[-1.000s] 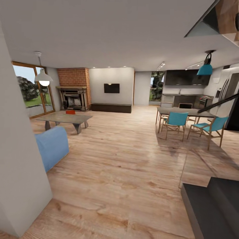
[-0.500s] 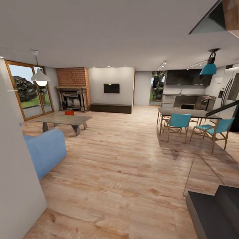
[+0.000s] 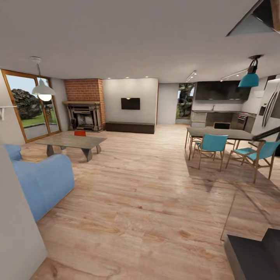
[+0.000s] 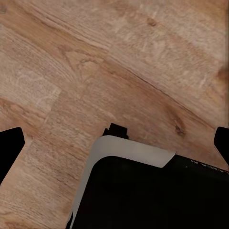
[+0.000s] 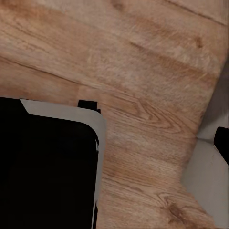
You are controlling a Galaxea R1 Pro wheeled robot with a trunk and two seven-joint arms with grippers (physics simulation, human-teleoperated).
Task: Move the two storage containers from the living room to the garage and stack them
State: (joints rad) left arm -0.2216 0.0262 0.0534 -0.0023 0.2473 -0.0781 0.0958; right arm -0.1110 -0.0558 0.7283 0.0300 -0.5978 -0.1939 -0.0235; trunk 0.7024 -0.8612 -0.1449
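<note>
Nearest, both wrist views look down on light wood planks and the robot's own dark base. The left pincer (image 4: 114, 143) stands wide, its dark fingertips at the two edges of the view with nothing between them. Of the right pincer, one dark fingertip (image 5: 222, 143) shows at the edge, so I cannot tell how wide it stands; it appears to carry nothing.

Farther ahead, past the blue sofa (image 3: 42, 182), a low coffee table (image 3: 72, 140) stands in the living room. Behind it stands a small orange-red box (image 3: 80, 133), likely one storage container, well apart from both pincers. The second cannot be made out.

Judging from this, nothing is picked up yet: the approach, both carries and the stacking in the garage all remain.
</note>
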